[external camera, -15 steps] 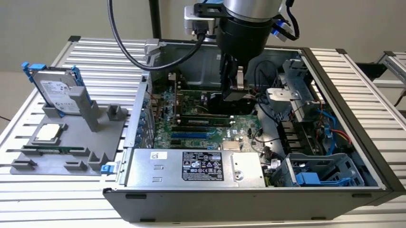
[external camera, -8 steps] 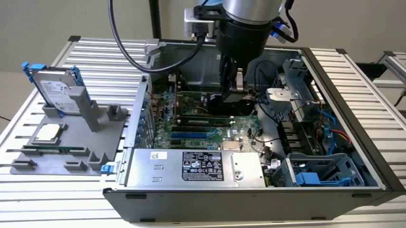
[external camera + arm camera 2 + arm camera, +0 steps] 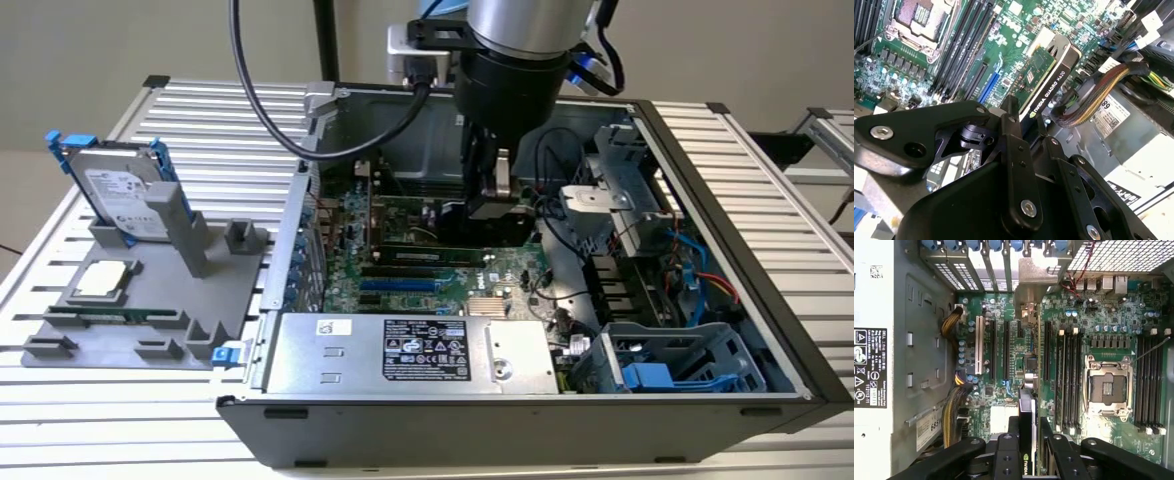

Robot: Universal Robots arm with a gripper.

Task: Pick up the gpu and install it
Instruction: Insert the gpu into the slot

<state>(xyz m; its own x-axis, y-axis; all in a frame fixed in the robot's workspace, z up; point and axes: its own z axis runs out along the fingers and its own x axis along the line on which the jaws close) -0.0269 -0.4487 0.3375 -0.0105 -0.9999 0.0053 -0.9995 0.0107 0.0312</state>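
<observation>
White lettering runs along the black edge of the gpu (image 3: 1051, 80) in the second wrist view. Just beside the gpu, a white sticker (image 3: 1110, 114) with black digits (partly hidden by cables (image 3: 1094, 95)) sits on grey metal. Well apart from the gpu, in the exterior view, a printed label (image 3: 127, 195) covers the hard drive (image 3: 134, 205)

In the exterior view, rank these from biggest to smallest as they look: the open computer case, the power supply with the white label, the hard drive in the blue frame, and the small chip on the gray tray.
1. Computer case
2. Power supply
3. Hard drive
4. Chip

The case and power supply sit nearer the camera's centre, yet the gaps look clear enough to rank.
</observation>
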